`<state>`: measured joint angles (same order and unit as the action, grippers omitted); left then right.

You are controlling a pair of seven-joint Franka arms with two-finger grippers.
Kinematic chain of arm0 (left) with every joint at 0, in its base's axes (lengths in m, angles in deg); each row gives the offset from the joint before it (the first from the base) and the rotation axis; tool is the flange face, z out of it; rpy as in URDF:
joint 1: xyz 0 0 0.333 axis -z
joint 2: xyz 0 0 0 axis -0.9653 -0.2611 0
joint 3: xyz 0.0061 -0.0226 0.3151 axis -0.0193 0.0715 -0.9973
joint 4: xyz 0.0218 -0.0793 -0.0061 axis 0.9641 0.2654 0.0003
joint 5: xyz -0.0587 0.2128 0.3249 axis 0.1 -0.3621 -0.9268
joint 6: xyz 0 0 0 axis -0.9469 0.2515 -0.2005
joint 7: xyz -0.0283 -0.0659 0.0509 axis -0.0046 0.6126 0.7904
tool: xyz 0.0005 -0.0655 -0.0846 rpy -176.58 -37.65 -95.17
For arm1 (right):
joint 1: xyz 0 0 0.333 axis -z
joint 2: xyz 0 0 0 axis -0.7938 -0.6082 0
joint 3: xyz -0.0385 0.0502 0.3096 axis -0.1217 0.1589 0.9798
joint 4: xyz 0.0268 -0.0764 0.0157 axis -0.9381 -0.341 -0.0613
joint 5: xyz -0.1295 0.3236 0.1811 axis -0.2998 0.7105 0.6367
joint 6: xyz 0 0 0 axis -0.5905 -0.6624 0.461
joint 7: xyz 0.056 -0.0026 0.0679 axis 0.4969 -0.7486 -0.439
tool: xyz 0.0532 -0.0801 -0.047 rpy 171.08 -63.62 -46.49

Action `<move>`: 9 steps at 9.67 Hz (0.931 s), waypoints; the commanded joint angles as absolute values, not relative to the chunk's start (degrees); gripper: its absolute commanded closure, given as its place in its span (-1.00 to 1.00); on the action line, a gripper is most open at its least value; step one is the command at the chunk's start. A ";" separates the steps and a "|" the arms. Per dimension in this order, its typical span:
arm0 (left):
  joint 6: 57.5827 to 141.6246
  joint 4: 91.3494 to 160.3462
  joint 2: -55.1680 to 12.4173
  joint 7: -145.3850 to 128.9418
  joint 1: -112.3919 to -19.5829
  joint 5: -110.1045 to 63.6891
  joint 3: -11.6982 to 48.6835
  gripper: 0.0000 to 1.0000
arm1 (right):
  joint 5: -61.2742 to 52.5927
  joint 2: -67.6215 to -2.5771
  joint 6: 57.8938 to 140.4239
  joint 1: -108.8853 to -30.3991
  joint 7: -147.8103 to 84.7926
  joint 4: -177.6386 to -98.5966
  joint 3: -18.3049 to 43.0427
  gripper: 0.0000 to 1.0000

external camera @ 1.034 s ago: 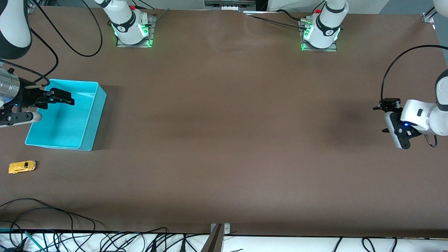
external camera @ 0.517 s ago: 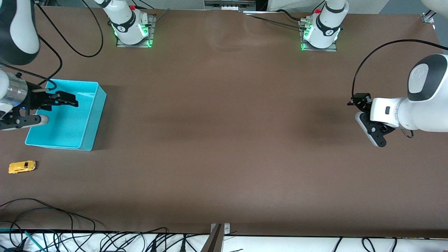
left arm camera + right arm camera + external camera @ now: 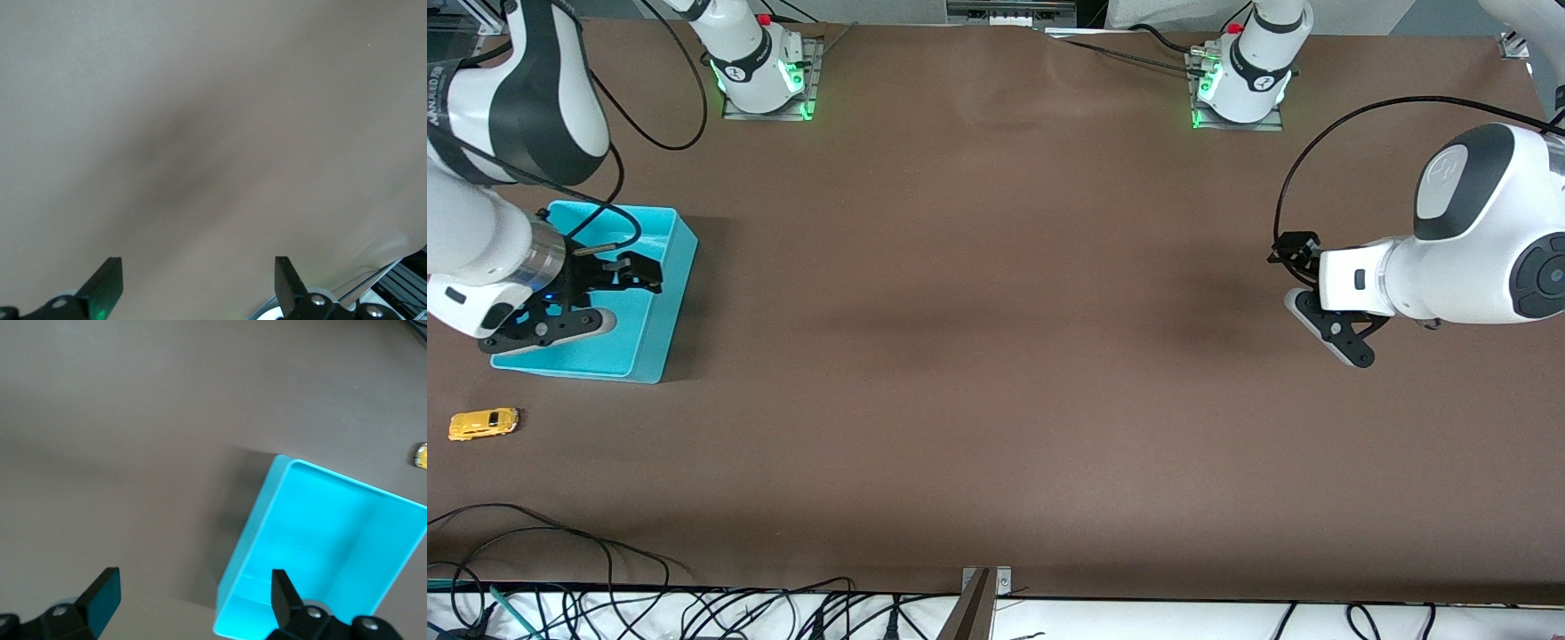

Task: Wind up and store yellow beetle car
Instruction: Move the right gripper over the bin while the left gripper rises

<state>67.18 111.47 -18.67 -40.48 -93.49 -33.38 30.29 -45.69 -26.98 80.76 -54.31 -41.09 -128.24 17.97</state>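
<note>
The yellow beetle car [image 3: 482,424] lies on the brown table at the right arm's end, nearer to the front camera than the turquoise bin [image 3: 660,311]. Only its tip [image 3: 421,455] shows at the edge of the right wrist view, apart from the bin [image 3: 250,527]. My right gripper [image 3: 640,273] hangs open over the bin's inside, close to one end wall, with nothing between its fingers [image 3: 193,593]. My left gripper [image 3: 1291,252] is open over bare table at the left arm's end, holding nothing [image 3: 197,280].
The bin holds nothing that I can see. Loose black cables [image 3: 560,569] lie along the table's front edge at the right arm's end. A metal bracket [image 3: 983,587] sits at the middle of that edge.
The left gripper has swung over the table toward its middle. The right gripper has shifted across the bin toward the table's middle. The car and bin have stayed put.
</note>
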 commanded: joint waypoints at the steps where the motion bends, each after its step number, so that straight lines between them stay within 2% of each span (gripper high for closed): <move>1: 66.64 112.09 -17.64 -36.74 -92.97 -33.17 30.49 -1.00 | -46.28 -26.41 79.53 -49.40 -52.96 -128.57 17.30 -1.00; 4: 66.73 112.18 -17.73 -36.64 -92.88 -33.17 30.49 -1.00 | -46.90 -26.93 79.07 -48.94 -74.22 -128.39 7.83 -1.00; 7: 66.73 112.18 -17.81 -36.64 -92.79 -33.17 30.49 -1.00 | -45.76 -30.08 86.42 -41.85 -94.17 -128.13 7.10 -1.00; 9: 66.73 112.09 -17.81 -36.64 -92.79 -33.17 30.49 -1.00 | -43.22 -36.38 93.89 -37.88 -106.92 -127.00 7.10 -1.00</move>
